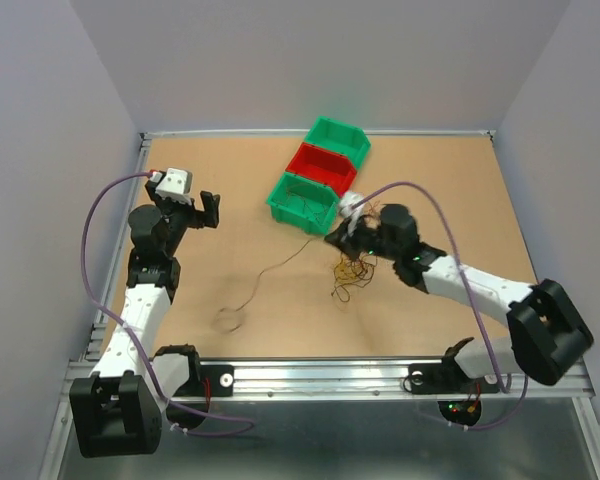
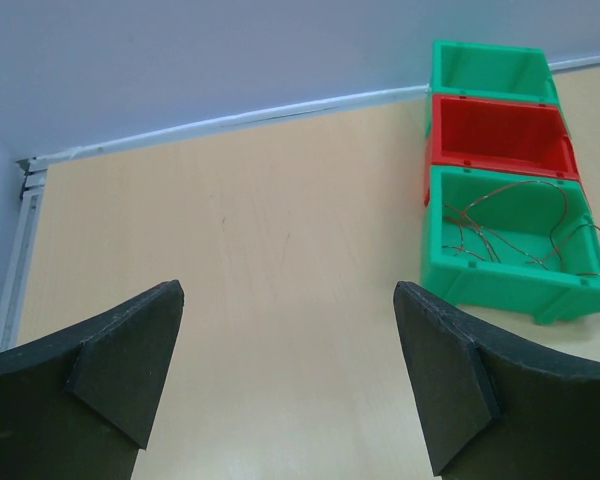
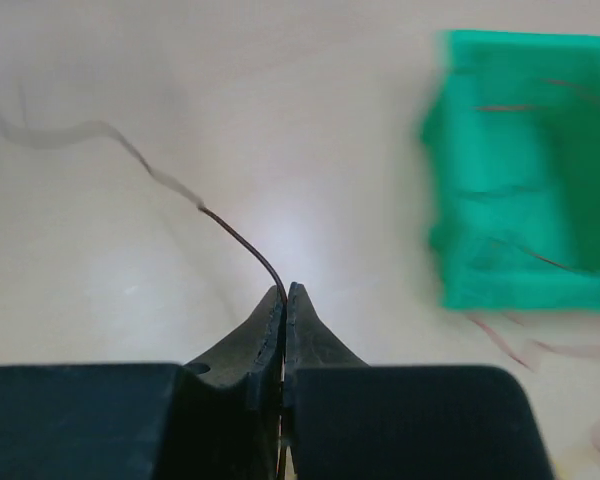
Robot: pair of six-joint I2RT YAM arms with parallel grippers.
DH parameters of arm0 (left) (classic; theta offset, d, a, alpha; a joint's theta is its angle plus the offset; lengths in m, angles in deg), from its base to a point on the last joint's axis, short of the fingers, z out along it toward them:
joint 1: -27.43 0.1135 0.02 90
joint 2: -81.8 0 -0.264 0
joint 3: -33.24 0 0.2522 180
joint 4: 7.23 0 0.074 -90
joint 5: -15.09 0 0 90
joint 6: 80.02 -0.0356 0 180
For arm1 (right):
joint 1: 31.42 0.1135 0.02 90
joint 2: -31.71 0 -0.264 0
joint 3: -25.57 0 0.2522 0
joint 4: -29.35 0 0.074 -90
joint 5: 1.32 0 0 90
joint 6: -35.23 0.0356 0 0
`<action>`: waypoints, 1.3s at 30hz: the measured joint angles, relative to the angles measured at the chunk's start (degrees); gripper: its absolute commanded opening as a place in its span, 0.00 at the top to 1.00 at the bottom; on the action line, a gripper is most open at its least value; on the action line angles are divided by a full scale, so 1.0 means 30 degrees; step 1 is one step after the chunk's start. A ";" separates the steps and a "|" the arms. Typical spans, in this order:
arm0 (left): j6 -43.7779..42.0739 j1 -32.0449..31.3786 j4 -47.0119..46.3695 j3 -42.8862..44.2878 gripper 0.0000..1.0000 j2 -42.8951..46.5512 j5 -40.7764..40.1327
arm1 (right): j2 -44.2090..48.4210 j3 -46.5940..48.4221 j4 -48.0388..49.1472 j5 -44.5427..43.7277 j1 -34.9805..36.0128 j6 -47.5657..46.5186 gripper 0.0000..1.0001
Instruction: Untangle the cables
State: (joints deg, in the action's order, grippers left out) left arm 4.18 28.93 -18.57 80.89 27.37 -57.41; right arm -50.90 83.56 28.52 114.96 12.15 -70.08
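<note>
Right gripper (image 3: 284, 290) (image 1: 338, 236): fingers pressed together, no gap showing, pinched on a thin brown strand (image 3: 235, 228). The strand rose from the fingertips and curved off up and left in the wrist view. In the top view it (image 1: 270, 272) trailed across the table (image 1: 450, 200) toward the near left and ended in a small loop.

Left gripper (image 2: 288, 295) (image 1: 212, 208): fingers spread wide, holding and touching nothing, raised above bare tabletop at the left side, well apart from every wire.

Clump of wires (image 1: 352, 272): brown and orange tangle lying on the table just near-side of the right gripper. Whether the gripper touched it could not be told.

Three bins in a diagonal row near mid-table: near green bin (image 1: 305, 203) (image 2: 500, 280), red bin (image 1: 325, 165) (image 2: 495, 135), far green bin (image 1: 340, 138) (image 2: 490, 70), walls touching. More thin strands (image 2: 510, 230) lay looped inside the near green bin, some hanging over its right edge. The right gripper sat just beside that bin's near corner; the bin was blurred in the right wrist view.

Edges: walls closed in the table on the left, far and right sides; a metal rail (image 1: 310, 378) ran along the near edge. Open tabletop lay between the two arms and to the right of the bins.
</note>
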 measured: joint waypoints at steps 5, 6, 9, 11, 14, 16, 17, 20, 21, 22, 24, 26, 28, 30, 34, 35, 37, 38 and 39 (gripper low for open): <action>-0.0189 0.0000 -0.0029 0.0000 0.03 -0.0197 0.0860 | 0.4000 -0.3585 0.6506 -0.1639 -0.7147 0.6972 0.99; -0.0204 0.0000 -0.0036 0.0000 0.03 -0.0233 0.0969 | 0.4299 -0.4226 0.7366 -0.1756 -0.8138 0.8189 0.99; -0.0284 0.0007 -0.0102 0.0000 0.04 -0.0342 0.1392 | 0.4707 -0.5916 0.9420 -0.2164 -1.0841 1.1271 0.99; -0.0357 0.0000 -0.0138 0.0000 0.04 -0.0342 0.1698 | 0.4721 -0.6477 1.0105 -0.2200 -1.1271 1.2466 0.99; -0.0430 0.0000 -0.0175 0.0000 0.04 -0.0342 0.2084 | 0.4838 -0.6703 1.0826 -0.2208 -1.1249 1.3500 0.99; -0.0474 0.0000 -0.0197 0.0000 0.04 -0.0342 0.2251 | 0.5275 -0.6980 1.1395 -0.2645 -1.1249 1.4061 0.99; -0.0495 0.0007 -0.0197 0.0000 0.04 -0.0342 0.2353 | 0.5523 -0.7155 1.1570 -0.2987 -1.1271 1.4258 0.99; -0.0590 0.0007 -0.0204 0.0000 0.04 -0.0342 0.2747 | 0.6244 -0.7745 1.1905 -0.4109 -1.1613 1.5030 0.99; -0.0634 0.0000 -0.0204 0.0000 0.04 -0.0350 0.2994 | 0.6353 -0.7883 1.1963 -0.4408 -1.1905 1.5293 0.99; -0.0692 0.0000 -0.0204 0.0000 0.04 -0.0379 0.3308 | 0.6390 -0.8000 1.1992 -0.4816 -1.2218 1.5679 1.00; -0.0765 0.0000 -0.0277 0.0000 0.04 -0.0532 0.3869 | 0.6382 -0.8153 1.2014 -0.5508 -1.2903 1.6283 0.99; -0.0933 -0.0270 -0.0262 0.0000 0.04 -0.0831 0.4262 | 0.6375 -0.8291 1.1999 -0.6368 -1.3486 1.6866 0.99; -0.1209 -0.0962 -0.0102 0.0124 0.04 -0.1399 0.4386 | 0.6375 -0.8510 1.1897 -0.7992 -1.3974 1.7420 0.61; -0.1639 -0.2259 0.0240 0.0401 0.04 -0.2106 0.4138 | 0.6382 -0.8546 1.1475 -0.9420 -1.4112 1.7580 0.00; -0.2594 -0.4918 0.0976 0.1151 0.04 -0.2936 0.2761 | 0.6142 -0.8320 1.0018 -1.0688 -1.4163 1.7231 0.00; -0.2929 -0.5756 0.1202 0.1537 0.03 -0.3198 0.2098 | 0.5690 -0.8014 0.9624 -1.0353 -1.4163 1.6968 0.00; -0.3395 -0.7278 0.1537 0.2528 0.03 -0.4014 0.1166 | 0.4612 -0.7300 0.9158 -0.9551 -1.4163 1.6582 0.00; -0.3672 -0.8021 0.1887 0.3184 0.03 -0.4561 0.0838 | 0.3869 -0.6885 0.9085 -0.9027 -1.4163 1.6356 0.00; -0.4146 -0.8801 0.2433 0.4197 0.03 -0.5355 0.0350 | 0.2871 -0.6105 0.8670 -0.8123 -1.4149 1.6058 0.00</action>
State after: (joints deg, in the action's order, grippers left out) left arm -8.26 2.53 -11.27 93.48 11.30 -56.36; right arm -42.29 65.25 54.53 90.59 -30.29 -21.91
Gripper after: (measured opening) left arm 0.965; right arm 0.998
